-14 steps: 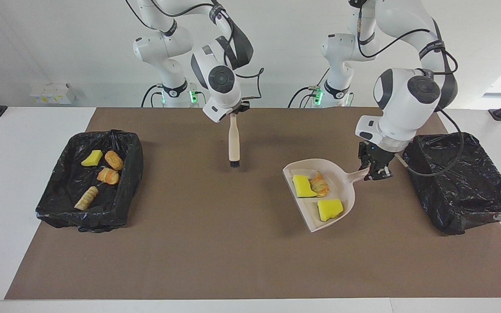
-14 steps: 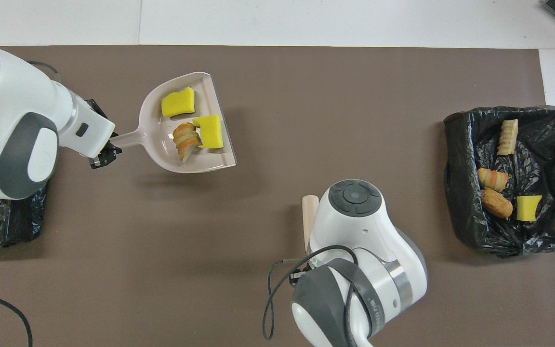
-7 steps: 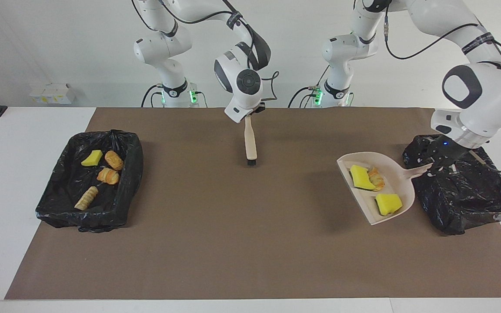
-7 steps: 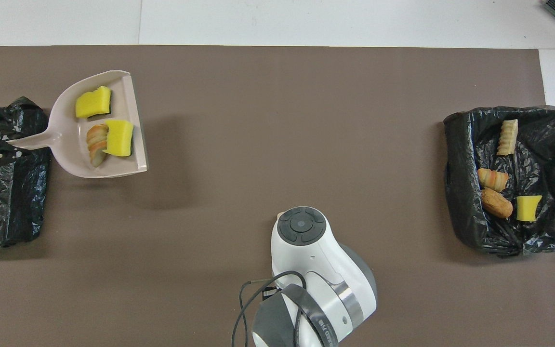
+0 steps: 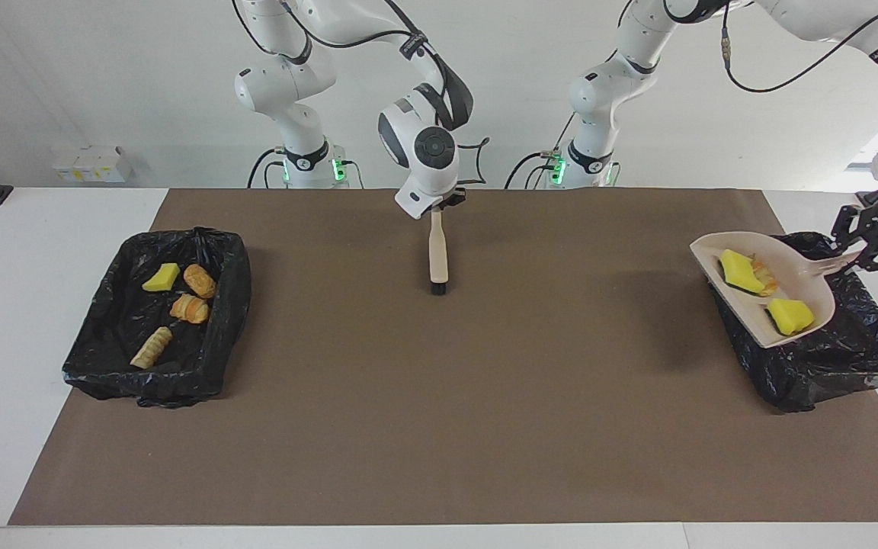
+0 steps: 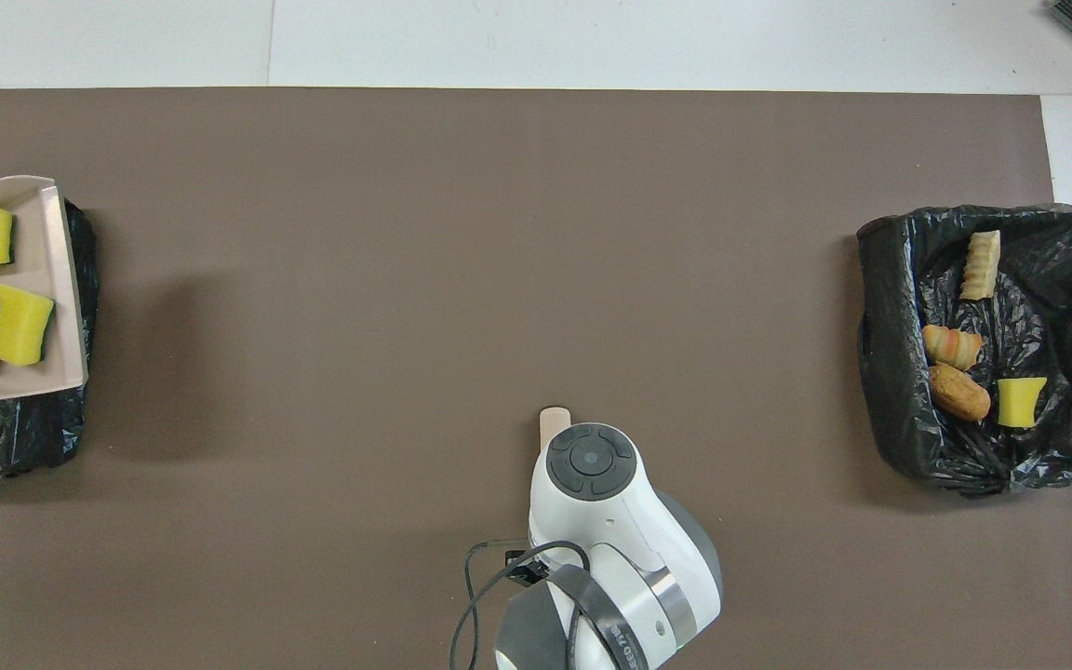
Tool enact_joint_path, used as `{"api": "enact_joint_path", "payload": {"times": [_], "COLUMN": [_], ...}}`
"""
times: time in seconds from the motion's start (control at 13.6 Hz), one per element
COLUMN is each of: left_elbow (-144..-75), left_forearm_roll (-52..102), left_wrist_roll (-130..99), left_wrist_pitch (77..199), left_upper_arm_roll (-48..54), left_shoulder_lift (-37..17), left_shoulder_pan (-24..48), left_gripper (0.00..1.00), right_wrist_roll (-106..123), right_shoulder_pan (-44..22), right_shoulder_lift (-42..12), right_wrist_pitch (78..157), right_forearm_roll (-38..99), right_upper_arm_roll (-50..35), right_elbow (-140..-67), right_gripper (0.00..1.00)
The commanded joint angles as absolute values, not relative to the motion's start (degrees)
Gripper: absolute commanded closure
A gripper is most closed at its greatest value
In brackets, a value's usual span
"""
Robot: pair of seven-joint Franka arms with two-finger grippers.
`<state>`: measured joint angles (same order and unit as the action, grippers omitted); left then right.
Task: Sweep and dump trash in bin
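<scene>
Brown mat (image 5: 439,427) on white table (image 5: 27,305); black-lined bins (image 5: 92,164).

In the overhead view your dustpan (image 6: 43,279) is cut by the picture's edge, so its handle and the left gripper (image 5: 866,255) stay out of sight there. The bin (image 6: 24,437) at the desk's left-arm end is mostly hidden under the pan. The right arm's casing covers the brush (image 6: 555,421) except its head's tip, and the right gripper (image 5: 439,204) too.

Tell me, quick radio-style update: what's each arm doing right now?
Left gripper shut on dustpan handle, pan over the bin at its end, three trash pieces aboard. Right gripper shut on brush, waiting mid-table. Nothing in the way.
</scene>
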<state>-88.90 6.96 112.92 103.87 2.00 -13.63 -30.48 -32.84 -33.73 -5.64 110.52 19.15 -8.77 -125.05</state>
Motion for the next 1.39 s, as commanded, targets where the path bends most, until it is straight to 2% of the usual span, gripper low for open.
{"api": "enact_joint_path", "payload": {"times": [0.0, 0.07, 0.15, 0.22, 0.29, 0.59, 0.73, 1.03, 1.32], "left_elbow": [-79.91, -78.59, -78.57, -78.57, -78.75, -81.63, -83.84, -93.67, -94.57], "left_forearm_roll": [0.65, -2.34, -4.98, -7.1, -9.82, -28.0, -33.73, -49.43, -63.08], "left_wrist_roll": [116.19, 116.1, 115.84, 115.49, 115.31, 107.79, 103.2, 94.76, 90.97], "left_wrist_pitch": [103.08, 105.36, 107.21, 108.36, 110.54, 116.54, 115.58, 115.76, 111.97], "left_upper_arm_roll": [2.73, 2.55, 2.55, 2.46, 2.46, 2.46, 2.46, 2.46, 2.46], "left_shoulder_lift": [-18.89, -19.33, -19.42, -19.51, -19.69, -18.99, -17.85, -11.97, -8.8], "left_shoulder_pan": [-31.99, -31.91, -31.64, -31.47, -31.38, -28.93, -27.0, -22.78, -18.9], "left_gripper": [1.0, 1.0, 1.0, 1.0, 1.0, 1.0, 1.0, 1.0, 1.0], "right_wrist_roll": [-34.28, -34.28, -34.28, -34.28, -33.15, -32.35, -31.21, -25.86, -13.73], "right_shoulder_pan": [-34.63, -34.63, -34.63, -34.54, -34.54, -32.53, -28.32, -20.24, -8.29], "right_shoulder_lift": [-4.57, -4.57, -4.66, -5.01, -5.53, -8.17, -8.09, -7.73, -8.44], "right_wrist_pitch": [112.24, 112.24, 112.5, 112.5, 112.5, 112.59, 112.59, 112.5, 112.5], "right_forearm_roll": [20.48, 20.48, 20.48, 20.48, 20.3, 18.38, 13.21, 4.08, 1.05], "right_upper_arm_roll": [-8.88, -8.88, -8.88, -8.88, -8.79, -8.27, -8.44, -8.44, -8.53], "right_elbow": [-127.18, -127.18, -127.09, -126.65, -126.04, -121.65, -119.46, -113.39, -108.55], "right_gripper": [1.0, 1.0, 0.83, 0.5, 0.0, 0.0, 0.0, 0.0, 0.0]}}
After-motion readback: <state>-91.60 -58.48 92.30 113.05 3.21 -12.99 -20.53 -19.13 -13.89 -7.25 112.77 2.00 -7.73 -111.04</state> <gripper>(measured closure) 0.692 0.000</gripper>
